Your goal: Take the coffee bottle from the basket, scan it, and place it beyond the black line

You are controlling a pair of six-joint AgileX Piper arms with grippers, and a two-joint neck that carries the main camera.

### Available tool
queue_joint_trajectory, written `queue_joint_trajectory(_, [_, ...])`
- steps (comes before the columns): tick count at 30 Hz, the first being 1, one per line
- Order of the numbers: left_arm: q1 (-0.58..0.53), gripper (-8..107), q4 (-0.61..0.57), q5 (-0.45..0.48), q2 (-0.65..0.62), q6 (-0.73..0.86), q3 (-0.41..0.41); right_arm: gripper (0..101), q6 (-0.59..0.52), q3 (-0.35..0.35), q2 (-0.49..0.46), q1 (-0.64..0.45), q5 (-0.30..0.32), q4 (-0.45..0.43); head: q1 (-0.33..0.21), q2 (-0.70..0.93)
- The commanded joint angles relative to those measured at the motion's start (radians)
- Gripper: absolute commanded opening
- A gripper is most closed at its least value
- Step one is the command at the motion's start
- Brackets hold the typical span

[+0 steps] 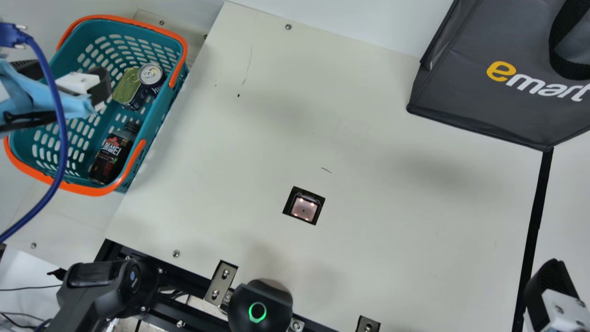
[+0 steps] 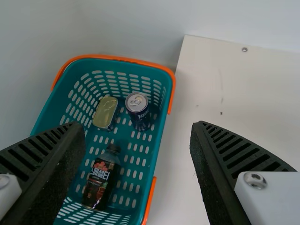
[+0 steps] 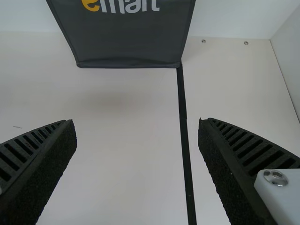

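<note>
Teal plastic with orange handles makes up the basket (image 1: 156, 121) at your left, and in it lies the coffee bottle (image 1: 113, 154), on its side with its dark cap pointing towards the two cans. Of those, the dark drink can (image 1: 151, 76) stands upright with its silver top showing, and the can with the flat gold lid (image 1: 126, 87) is right beside it. Your left tool (image 1: 64, 77) hangs over the basket, released, its two ribbed fingers spread wide; pale blue wrapping (image 1: 76, 103) covers part of the arm behind it, and a blue cable (image 1: 62, 138) curves across in front of the basket. In your main view, the scanner (image 1: 304, 208) sits in a square cut-out in the cream bench (image 1: 368, 240), with small lights glowing in its window. Further to the right, the black line (image 1: 534, 216) runs down the bench, its far end meeting a corner of the dark grey bag (image 1: 461, 92). Your right tool (image 1: 553, 286) is beside the near part of that line, released as well; in its wrist view you see the fingers well apart, with the line passing through the gap between them.
</note>
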Motion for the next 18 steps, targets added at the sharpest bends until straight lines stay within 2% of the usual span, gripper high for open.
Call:
queue_joint_trajectory(1, [0.071,90,-0.037,-0.007,0.014,0.063,0.004,91,0.000,0.000,0.000,0.000,0.000,0.000,-0.026,0.002])
queue_joint_trajectory(10, [0.229,90,-0.141,-0.048,0.090,0.245,0.045,91,0.000,0.000,0.000,0.000,0.000,0.000,-0.026,0.002])
queue_joint_trajectory(18, [0.302,90,-0.203,-0.092,0.157,0.385,0.091,91,0.000,0.000,0.000,0.000,0.000,0.000,-0.026,0.002])
